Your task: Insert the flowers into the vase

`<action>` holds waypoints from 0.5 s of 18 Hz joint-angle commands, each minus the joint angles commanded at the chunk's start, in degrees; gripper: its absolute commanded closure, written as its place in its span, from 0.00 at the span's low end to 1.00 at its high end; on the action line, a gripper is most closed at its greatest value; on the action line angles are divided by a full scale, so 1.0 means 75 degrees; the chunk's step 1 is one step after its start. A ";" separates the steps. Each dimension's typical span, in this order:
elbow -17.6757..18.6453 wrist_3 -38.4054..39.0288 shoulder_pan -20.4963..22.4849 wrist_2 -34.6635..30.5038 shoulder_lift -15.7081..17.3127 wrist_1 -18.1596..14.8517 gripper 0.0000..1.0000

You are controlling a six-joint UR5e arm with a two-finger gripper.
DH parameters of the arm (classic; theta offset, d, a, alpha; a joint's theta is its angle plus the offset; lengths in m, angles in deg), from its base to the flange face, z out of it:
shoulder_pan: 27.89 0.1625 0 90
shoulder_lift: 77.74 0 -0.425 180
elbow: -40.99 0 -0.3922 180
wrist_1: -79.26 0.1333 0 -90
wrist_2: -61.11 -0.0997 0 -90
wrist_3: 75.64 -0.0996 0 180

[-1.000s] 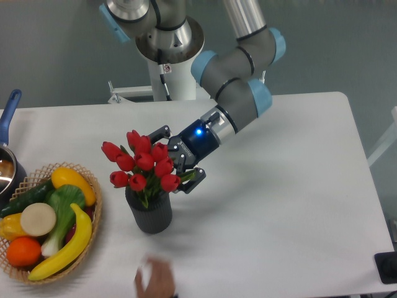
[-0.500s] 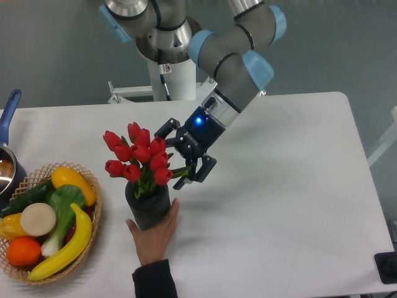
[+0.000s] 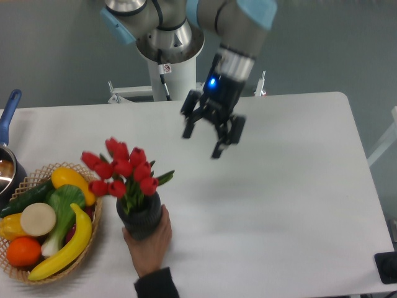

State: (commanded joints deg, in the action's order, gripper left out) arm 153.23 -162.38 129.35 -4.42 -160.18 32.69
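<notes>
The red tulip flowers [image 3: 121, 171] stand with their green stems inside the dark grey ribbed vase [image 3: 141, 218], at the table's front left. A person's hand [image 3: 154, 239] holds the vase from the front. My gripper [image 3: 204, 141] hangs open above the table's middle, well up and to the right of the flowers, with nothing between its fingers. Motion blurs it slightly.
A wicker basket [image 3: 93, 214] of toy fruit and vegetables sits just left of the vase. A pot with a blue handle [image 3: 9, 115] is at the far left edge. The robot's base [image 3: 169, 68] stands at the back. A dark object [image 3: 386, 267] is at the lower right corner.
My gripper has moved away from the flowers, risen and moved right and back. The hand has slid the vase with the flowers a little to the left.
</notes>
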 joint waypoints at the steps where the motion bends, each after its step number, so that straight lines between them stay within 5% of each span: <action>1: -0.0071 0.0000 -0.0012 -0.0353 0.0047 -0.0012 0.00; 4: -0.0258 -0.0117 0.0011 -0.0591 0.0083 -0.0186 0.00; 9: -0.0646 -0.2164 0.0665 -0.0591 0.0305 -0.1838 0.00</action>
State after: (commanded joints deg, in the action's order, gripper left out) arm 148.39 -178.61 134.34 -8.85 -157.90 18.90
